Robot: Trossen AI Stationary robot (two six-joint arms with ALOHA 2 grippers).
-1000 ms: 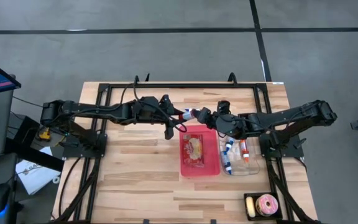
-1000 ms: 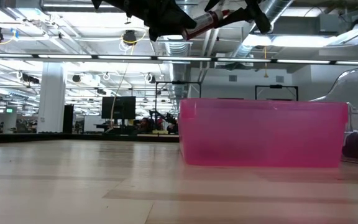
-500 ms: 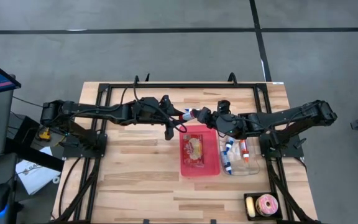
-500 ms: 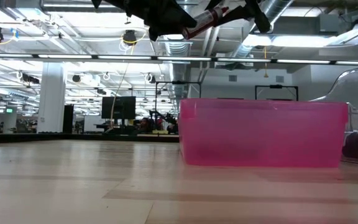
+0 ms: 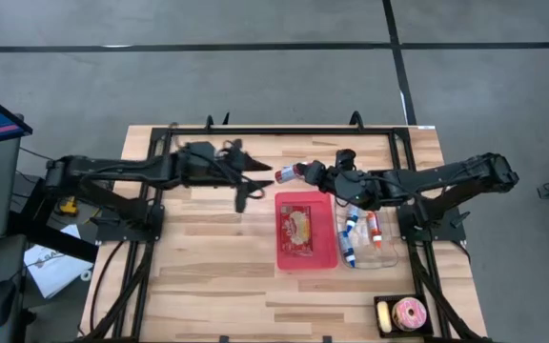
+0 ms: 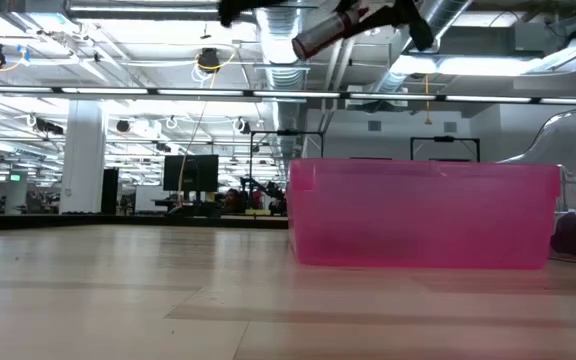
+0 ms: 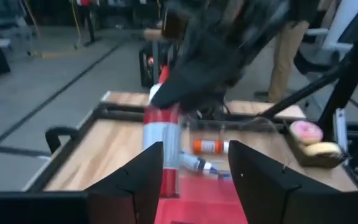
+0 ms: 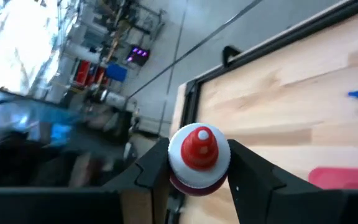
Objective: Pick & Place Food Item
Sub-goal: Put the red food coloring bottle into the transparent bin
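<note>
A red squeeze bottle with a pale label [image 5: 289, 172] hangs in the air above the pink bin's far end [image 5: 303, 197], and my right gripper [image 5: 311, 174] is shut on it. In the low view the bottle [image 6: 320, 34] slants down toward the left, high over the bin [image 6: 423, 215]. My left gripper [image 5: 263, 171] stands open a little to the bottle's left and touches nothing. Its wrist view shows the bottle [image 7: 161, 140] ahead of its spread fingers [image 7: 135, 183]. A wrapped food item [image 5: 298, 227] lies in the pink bin. My right gripper pinches the bottle between its two fingers [image 8: 151, 167] just behind the red cap and white collar [image 8: 199, 152]. The cap faces back toward the wrist. The fingers come nearly level from the table's right. The bottle's body sticks out past them toward the left, lifted clear.
A clear bin [image 5: 386, 255] with small bottles stands right of the pink bin. A dark tray with donuts [image 5: 405, 314] sits at the near right corner. A black frame [image 5: 284, 131] runs along the table's far and side edges. Bare wood lies left of the pink bin.
My left gripper has let go of the bottle and drawn back toward the table's left, rising a little. The bottle has stayed in place in my right gripper, above the pink bin's far end.
</note>
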